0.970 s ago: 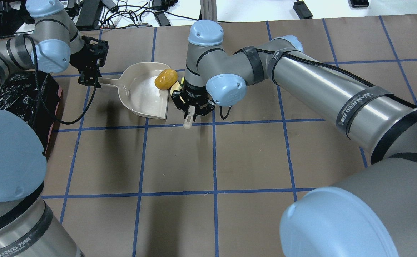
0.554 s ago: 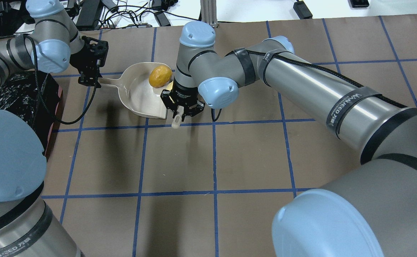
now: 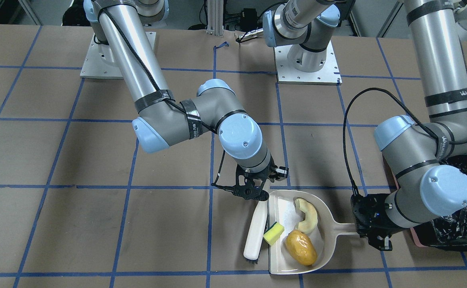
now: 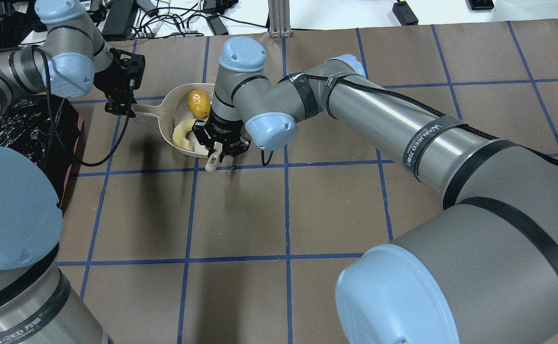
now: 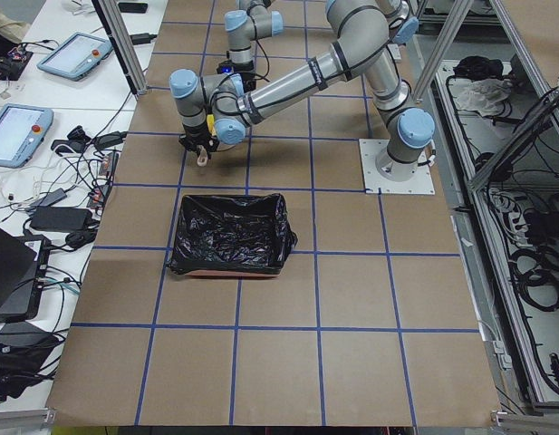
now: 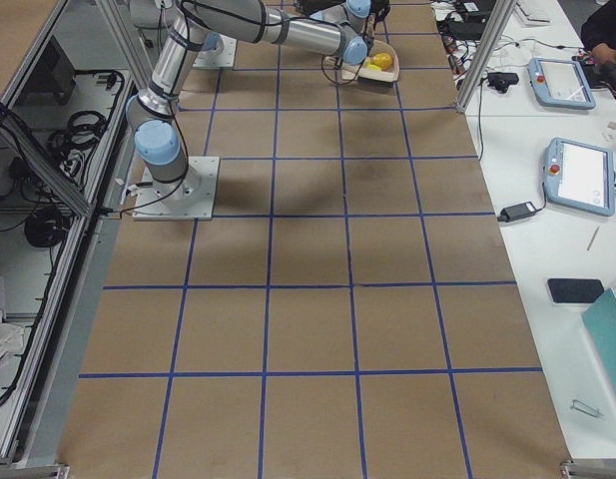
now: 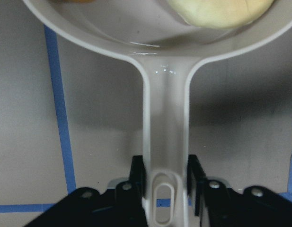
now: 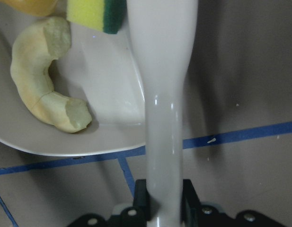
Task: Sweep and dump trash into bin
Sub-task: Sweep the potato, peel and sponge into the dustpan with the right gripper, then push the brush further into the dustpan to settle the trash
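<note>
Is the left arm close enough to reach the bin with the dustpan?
Probably yes. The left fingers grip the dustpan by its handle, and the bin sits right beside that arm with nothing between them.

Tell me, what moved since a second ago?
The right gripper swept the brush sideways to the dustpan mouth. That pushed the potato deeper in, and the melon slice now lies inside too. The sponge sits at the open edge. Nothing was let go. The left gripper still holds the handle between its fingers. Dustpan and bin stayed put.
</note>
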Tool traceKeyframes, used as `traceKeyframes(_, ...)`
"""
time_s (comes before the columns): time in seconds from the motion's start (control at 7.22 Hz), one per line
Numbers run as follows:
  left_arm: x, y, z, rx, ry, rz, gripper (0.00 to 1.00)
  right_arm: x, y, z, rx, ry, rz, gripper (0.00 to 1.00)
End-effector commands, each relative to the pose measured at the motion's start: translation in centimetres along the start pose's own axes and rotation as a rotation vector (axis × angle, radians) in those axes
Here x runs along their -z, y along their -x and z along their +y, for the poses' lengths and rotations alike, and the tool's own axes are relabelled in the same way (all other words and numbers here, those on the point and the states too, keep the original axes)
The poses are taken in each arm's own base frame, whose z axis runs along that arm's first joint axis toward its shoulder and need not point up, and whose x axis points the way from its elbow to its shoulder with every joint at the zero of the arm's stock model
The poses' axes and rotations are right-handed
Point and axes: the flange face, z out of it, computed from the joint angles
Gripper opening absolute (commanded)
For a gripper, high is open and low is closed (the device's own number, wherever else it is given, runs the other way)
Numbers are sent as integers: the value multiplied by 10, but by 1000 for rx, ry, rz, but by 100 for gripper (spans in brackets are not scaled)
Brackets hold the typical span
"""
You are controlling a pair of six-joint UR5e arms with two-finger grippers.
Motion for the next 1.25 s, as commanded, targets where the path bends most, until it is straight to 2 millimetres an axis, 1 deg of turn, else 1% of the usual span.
traceKeyframes(0.0, 0, 0, -1, -2, -1, 0, 30, -1, 17, 12, -2, 12, -48, 0)
traceKeyframes(0.28, 1, 0, -1, -5, -2, -2, 30, 16, 45, 27, -11, 7, -99, 0)
traceKeyframes(0.42, 3, 0, -2, -7, -3, -5, 30, 23, 46, 28, -27, 7, -106, 0)
traceKeyframes(0.55, 3, -1, -2, -7, -3, -6, 30, 36, 47, 32, -35, -1, -104, 0)
traceKeyframes(0.83, 5, -1, -2, -10, -2, -8, 30, 80, 54, 53, -98, 8, -136, 0)
traceKeyframes(0.97, 5, -1, -2, -8, -5, -9, 30, 86, 57, 58, -110, 29, -162, 0)
traceKeyframes(1.11, 5, -1, -2, -10, -6, -8, 30, 86, 53, 52, -120, 21, -146, 0)
